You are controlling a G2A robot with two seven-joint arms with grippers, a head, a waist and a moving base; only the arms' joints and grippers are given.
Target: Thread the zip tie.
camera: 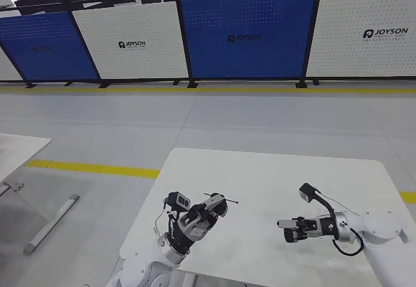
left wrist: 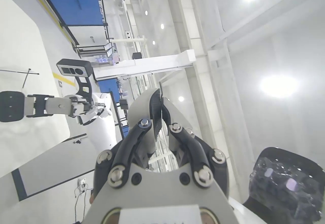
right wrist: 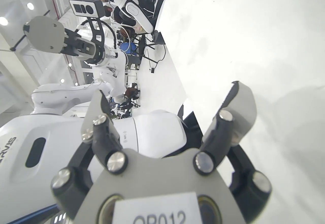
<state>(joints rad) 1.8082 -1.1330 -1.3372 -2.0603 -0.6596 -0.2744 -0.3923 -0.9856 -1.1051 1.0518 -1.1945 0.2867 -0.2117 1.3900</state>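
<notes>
Top view, lower left of centre: left hand (camera: pixel 214 208) is up off the counter (camera: pixel 280 168), fingers pinched shut on the zip tie (camera: pixel 226 199). The tie lies crosswise at the fingertips with both ends sticking out. My judgement is that it is held this way so an end stays free for you to catch.

Lower right: right hand (camera: pixel 285 229) is low over the counter, fingers spread wide and empty. It points at the left hand and is well apart from it.

I cannot tell the tie's head from its tail. You probably need the right hand on a free end next; the strap is thin, so expect it to flex.
</notes>
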